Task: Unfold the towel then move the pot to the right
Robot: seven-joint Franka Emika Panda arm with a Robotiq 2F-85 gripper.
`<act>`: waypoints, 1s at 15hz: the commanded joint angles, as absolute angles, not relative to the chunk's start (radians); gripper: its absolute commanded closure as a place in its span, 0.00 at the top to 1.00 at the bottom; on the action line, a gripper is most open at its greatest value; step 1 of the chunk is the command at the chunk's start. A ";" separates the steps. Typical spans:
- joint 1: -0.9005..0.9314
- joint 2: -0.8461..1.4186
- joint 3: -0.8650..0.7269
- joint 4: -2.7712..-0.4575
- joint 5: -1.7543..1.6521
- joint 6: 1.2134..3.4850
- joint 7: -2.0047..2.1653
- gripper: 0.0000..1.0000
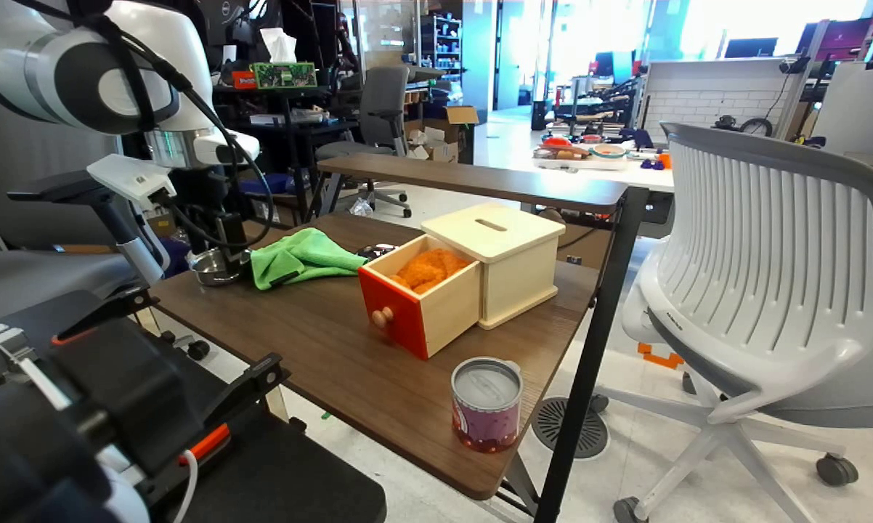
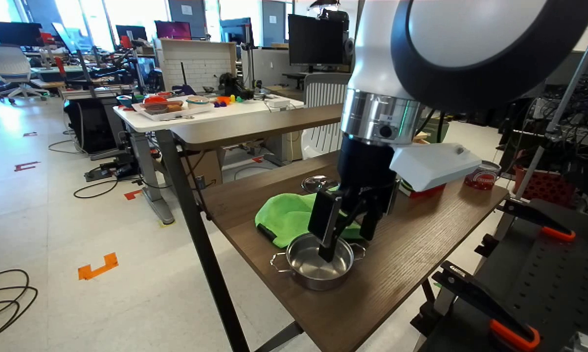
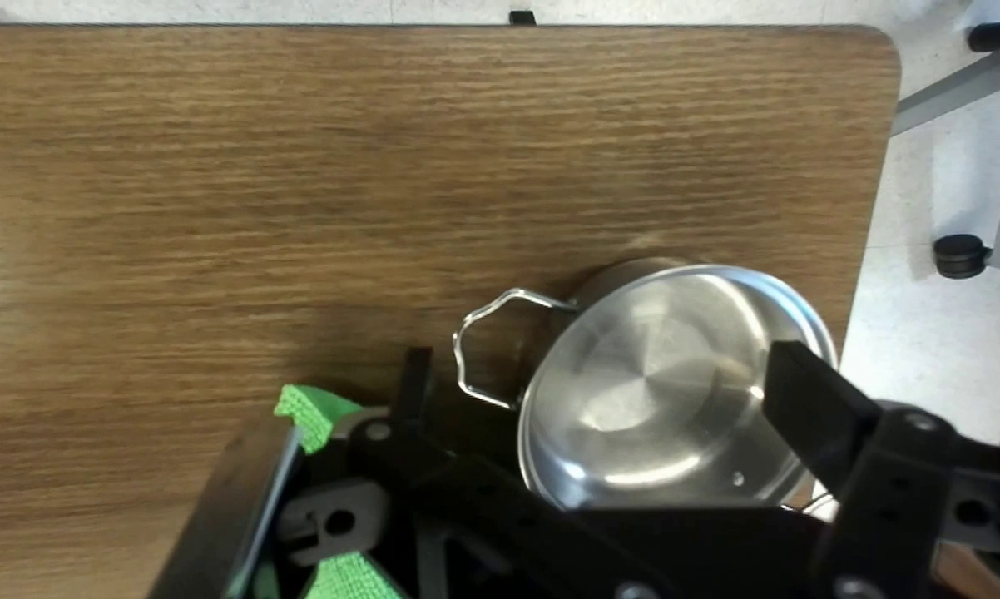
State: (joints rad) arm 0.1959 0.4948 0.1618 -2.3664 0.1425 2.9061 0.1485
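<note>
The silver pot (image 2: 318, 281) stands upright on the table near its end, with a wire handle on each side. It also shows in the wrist view (image 3: 641, 391) and partly in an exterior view (image 1: 208, 270). The green towel (image 1: 309, 254) lies bunched beside the pot, with a black tag on it; the arm partly covers it in an exterior view (image 2: 284, 220). My gripper (image 3: 604, 378) is open and empty, pointing down over the pot. In the wrist view one finger overlaps the pot's far rim and the other is beside the near handle. I cannot tell whether it touches.
A wooden box (image 1: 520, 272) with its red-fronted drawer pulled out holds an orange cloth (image 1: 429, 269). A can (image 1: 487, 407) stands at the table's far corner. A shiny round metal object (image 2: 318, 183) lies behind the towel. A raised shelf (image 1: 473, 178) runs along one long side.
</note>
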 commanded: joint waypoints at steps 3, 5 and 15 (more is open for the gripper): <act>0.217 0.544 0.147 -2.328 0.124 2.926 0.159 1.00; 0.225 0.553 0.140 -2.317 0.121 2.933 0.163 1.00; 0.249 0.592 0.109 -2.273 0.105 2.935 0.161 0.58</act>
State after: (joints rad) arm 0.2236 0.5632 0.1322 -2.2939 0.1372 2.9076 0.1481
